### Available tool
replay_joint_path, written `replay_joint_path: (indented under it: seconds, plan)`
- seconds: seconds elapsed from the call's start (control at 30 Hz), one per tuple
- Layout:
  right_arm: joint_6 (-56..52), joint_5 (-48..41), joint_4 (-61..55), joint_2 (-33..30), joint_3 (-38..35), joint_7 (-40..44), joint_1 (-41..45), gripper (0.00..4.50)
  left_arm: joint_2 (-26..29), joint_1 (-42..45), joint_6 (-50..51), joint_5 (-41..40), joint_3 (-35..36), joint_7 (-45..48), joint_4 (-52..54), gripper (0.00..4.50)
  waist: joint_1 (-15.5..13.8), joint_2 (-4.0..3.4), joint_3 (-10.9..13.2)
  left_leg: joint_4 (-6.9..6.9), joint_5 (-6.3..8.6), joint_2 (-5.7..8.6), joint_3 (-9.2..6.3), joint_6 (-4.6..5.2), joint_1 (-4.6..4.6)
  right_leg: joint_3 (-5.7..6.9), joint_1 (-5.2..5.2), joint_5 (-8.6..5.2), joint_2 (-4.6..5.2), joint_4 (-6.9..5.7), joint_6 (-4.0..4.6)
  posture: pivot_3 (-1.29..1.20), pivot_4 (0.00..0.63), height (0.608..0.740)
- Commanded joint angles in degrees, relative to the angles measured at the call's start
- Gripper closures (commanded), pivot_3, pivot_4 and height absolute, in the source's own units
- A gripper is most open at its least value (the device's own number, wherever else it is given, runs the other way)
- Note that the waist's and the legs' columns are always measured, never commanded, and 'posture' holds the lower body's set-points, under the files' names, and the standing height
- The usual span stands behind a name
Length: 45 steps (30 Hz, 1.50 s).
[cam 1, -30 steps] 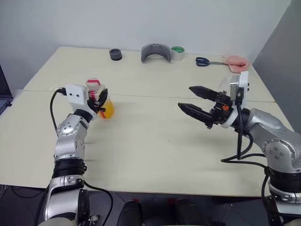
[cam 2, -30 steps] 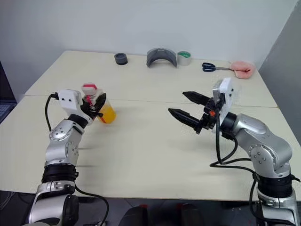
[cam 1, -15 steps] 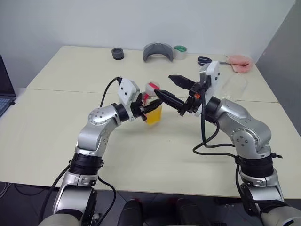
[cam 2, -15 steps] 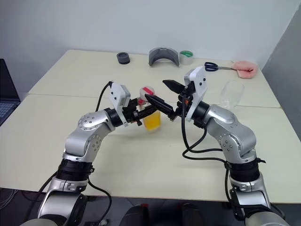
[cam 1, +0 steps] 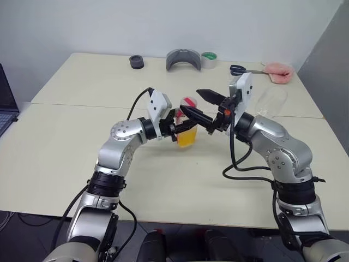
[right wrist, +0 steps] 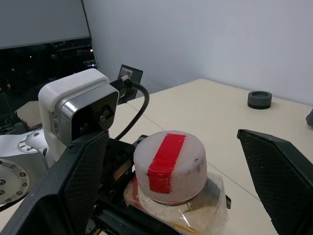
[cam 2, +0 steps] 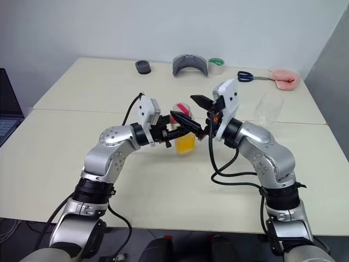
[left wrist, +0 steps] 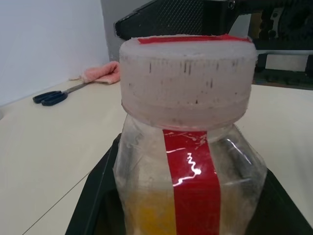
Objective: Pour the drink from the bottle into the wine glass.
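Left eye view: the left gripper (cam 1: 180, 126) is clamping the bottle (cam 1: 186, 132) upright above the table (cam 1: 65, 158) centre, cap pointing to twelve o'clock; the right gripper (cam 1: 200, 106) is standing spread wide around the cap (right wrist: 169, 165).

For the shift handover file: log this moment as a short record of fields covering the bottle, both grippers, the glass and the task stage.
bottle: bottle upright, cap on, held above the table
drink: orange drink fills the bottle's lower part
left gripper: left gripper shut on the bottle's body
right gripper: right gripper open, its fingers either side of the cap, not yet closed on it
wine glass: wine glass on the table behind the right arm, empty
stage: nothing poured
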<state>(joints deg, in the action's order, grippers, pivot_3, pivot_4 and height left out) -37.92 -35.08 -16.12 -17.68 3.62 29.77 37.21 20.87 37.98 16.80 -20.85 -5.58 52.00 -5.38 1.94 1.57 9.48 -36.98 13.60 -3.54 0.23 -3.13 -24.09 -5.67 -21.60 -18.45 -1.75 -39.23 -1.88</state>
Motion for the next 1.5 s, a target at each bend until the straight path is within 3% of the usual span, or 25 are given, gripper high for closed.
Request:
replay_joint_path:
  seconds: [0.03, 0.33, 0.43, 0.8, 1.0, 1.1, 1.37, 1.5]
  plan:
    - [2.0, 0.76, -1.67, 0.11, 0.31, 1.56, 1.38, 0.0, -0.59, 1.59, -0.84, -0.62, 1.05, -0.08, 1.31, 2.66, -0.01, 0.0, 0.0, 0.0, 0.0, 0.0, 0.0, 0.0, -0.01, 0.0, -0.01, 0.0, 0.0, -0.01, 0.0, 0.0, 0.15, 0.74]
    - [3.74, 1.93, -0.51, 1.44, 0.18, 2.58, 1.38, 0.0, -1.16, 0.14, -0.5, -0.25, 0.72, -1.02, 3.03, 2.66, -0.01, 0.0, 0.0, -0.04, -0.01, 0.01, 0.0, -0.01, -0.07, -0.01, -0.18, -0.01, 0.0, -0.27, 0.02, 0.0, 0.15, 0.74]
    - [4.33, 2.21, -0.08, 2.11, -0.05, 2.75, 1.66, 0.56, -0.92, -0.06, -0.43, -0.27, 0.67, -1.0, 3.07, 2.66, -0.01, 0.0, 0.0, -0.05, -0.01, 0.01, 0.02, -0.01, -0.07, -0.02, -0.19, -0.01, 0.0, -0.3, 0.03, 0.0, 0.15, 0.74]
    - [5.0, 3.95, -0.31, 2.09, 0.73, 3.79, 0.96, 4.49, -0.53, 0.32, -0.32, -0.37, 0.85, -0.96, 3.16, 2.66, -0.02, 0.0, 0.0, -0.05, -0.02, 0.01, 0.01, -0.03, -0.08, -0.02, -0.22, -0.02, 0.0, -0.33, 0.04, 0.0, 0.15, 0.74]
    - [5.19, 3.88, -0.07, 1.95, 0.22, 5.12, 1.19, 4.33, -0.44, 0.62, -0.72, -0.14, 1.0, -0.49, 2.67, 2.66, -0.03, 0.0, 0.0, -0.06, -0.02, 0.01, 0.01, -0.03, -0.08, -0.02, -0.23, -0.02, 0.0, -0.35, 0.04, 0.0, 0.15, 0.74]
    - [4.95, 3.66, 0.03, 1.83, -0.04, 5.72, 1.11, 3.58, -0.34, 0.8, -0.82, -0.02, 1.12, -0.4, 2.58, 2.66, -0.03, 0.0, 0.0, -0.05, -0.02, 0.01, 0.01, -0.03, -0.08, -0.01, -0.23, -0.02, 0.0, -0.36, 0.04, 0.0, 0.15, 0.74]
    - [6.21, 6.9, 0.34, 1.46, 1.54, 5.67, 0.77, 0.79, -0.47, 0.67, -0.72, -0.03, 1.12, -0.52, 3.1, 2.66, -0.02, 0.0, 0.0, -0.06, -0.02, 0.01, 0.02, -0.04, -0.08, -0.02, -0.25, -0.03, 0.0, -0.37, 0.05, 0.0, 0.15, 0.74]
    - [6.76, 7.95, 0.65, 1.48, 1.88, 5.86, 0.93, 0.79, -0.4, 0.77, -0.79, -0.05, 1.2, -0.45, 2.98, 2.66, -0.02, 0.0, 0.0, -0.06, -0.03, 0.01, 0.02, -0.04, -0.08, -0.02, -0.26, -0.03, 0.0, -0.4, 0.05, 0.0, 0.15, 0.74]
